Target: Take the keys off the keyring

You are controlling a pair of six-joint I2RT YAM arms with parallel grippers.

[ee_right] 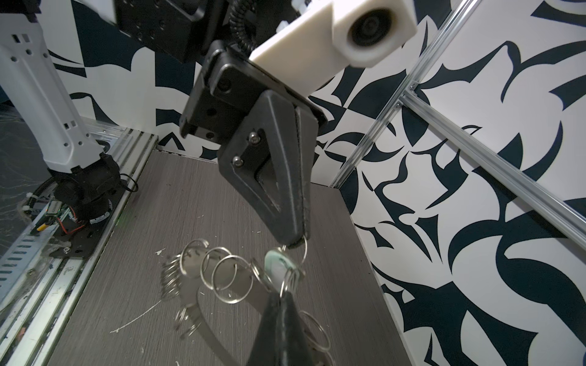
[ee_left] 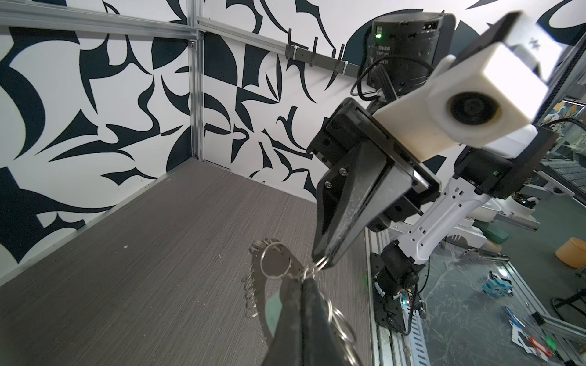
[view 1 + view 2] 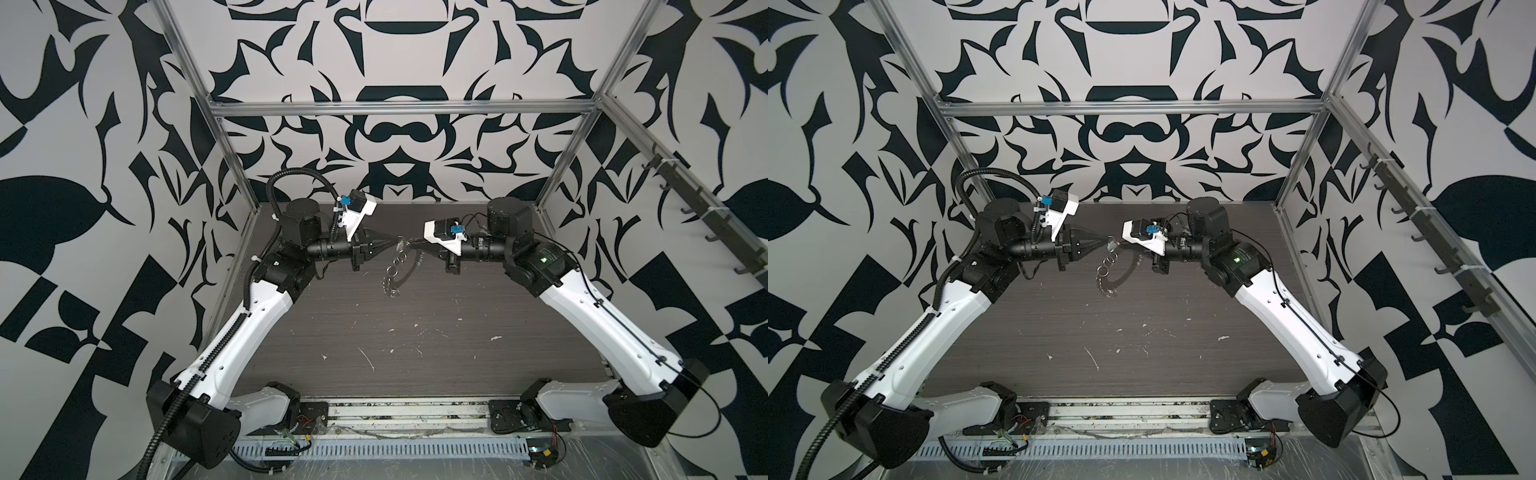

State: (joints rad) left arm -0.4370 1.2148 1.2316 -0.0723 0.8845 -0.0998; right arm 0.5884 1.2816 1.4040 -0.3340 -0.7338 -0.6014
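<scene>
The keyring (image 1: 193, 301), a curved loop strung with small silver split rings (image 1: 233, 279), hangs in the air between both grippers, above the table's far middle (image 3: 392, 272) (image 3: 1108, 264). The keys show as a white oval tag (image 1: 279, 266) (image 2: 272, 309); the metal key itself is hard to make out. My left gripper (image 3: 392, 242) (image 2: 304, 279) is shut on a thin split ring next to the tag. Tip to tip with it, my right gripper (image 3: 411, 242) (image 1: 287, 293) is shut on another split ring on the loop.
Under the hanging keyring lies the dark wood-grain table (image 3: 374, 332), flecked with white marks. A rail of hooks (image 3: 706, 216) runs along the right wall. Aluminium frame posts stand at the back corners, and a slotted cable duct (image 3: 374, 451) runs along the front edge.
</scene>
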